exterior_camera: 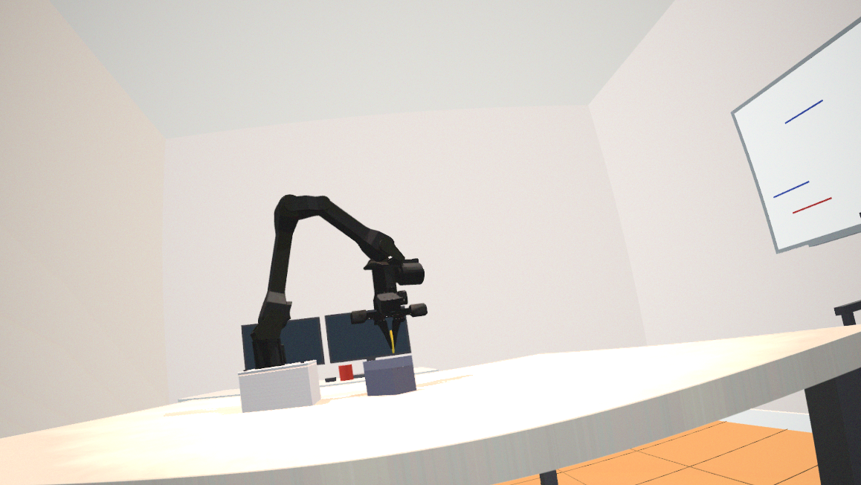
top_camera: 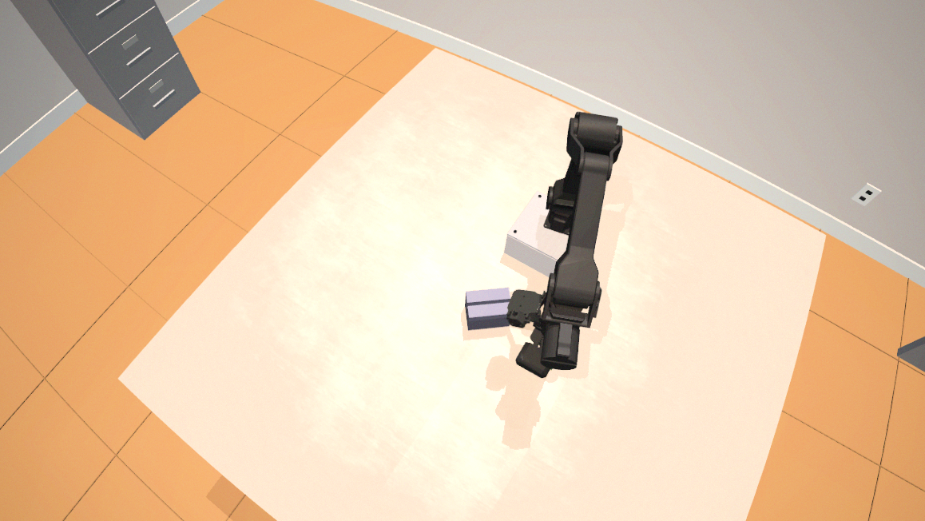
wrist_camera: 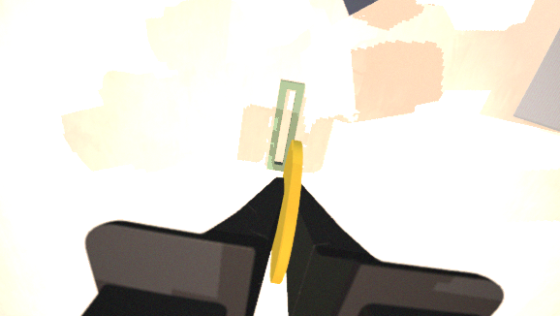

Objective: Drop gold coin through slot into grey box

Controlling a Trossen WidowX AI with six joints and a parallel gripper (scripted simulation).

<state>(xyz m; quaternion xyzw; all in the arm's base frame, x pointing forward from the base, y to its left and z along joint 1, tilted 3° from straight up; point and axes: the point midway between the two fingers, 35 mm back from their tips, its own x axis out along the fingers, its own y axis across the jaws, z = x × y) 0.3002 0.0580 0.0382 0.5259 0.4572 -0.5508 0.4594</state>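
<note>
- The gold coin [wrist_camera: 288, 208] is seen edge-on at the centre of the wrist view, pinched between the two dark fingers, which are almost fully closed on it.
- The coin's upper tip is overlapped against the lower end of the pale green holder [wrist_camera: 287, 123], which lies on the table [wrist_camera: 145, 204] below; the holder's slot is shown vacant.
- In the exterior view the coin [exterior_camera: 392, 341] is carried as a thin yellow sliver hanging under the gripper [exterior_camera: 390, 328], just above the middle of the grey box [exterior_camera: 390, 374].
- From this angle it cannot be told whether the coin is over the slot.
- In the top view the box [top_camera: 487, 308] is found near the centre, a dark line across its lid, with the wrist of the arm [top_camera: 585, 213] pressed close to its right edge.
- The holder is hidden by the arm in that view.
- A white base block [exterior_camera: 278, 385] is seen left of the box in the exterior view, close by but apart, with the arm mounted on it.
- Behind them, dark monitors [exterior_camera: 355, 337] and a small red object [exterior_camera: 346, 372] are glimpsed.
- A filing cabinet [top_camera: 122, 61] is kept well away in the upper left of the top view; a whiteboard [exterior_camera: 807, 144] is hung at the exterior view's right.
</note>
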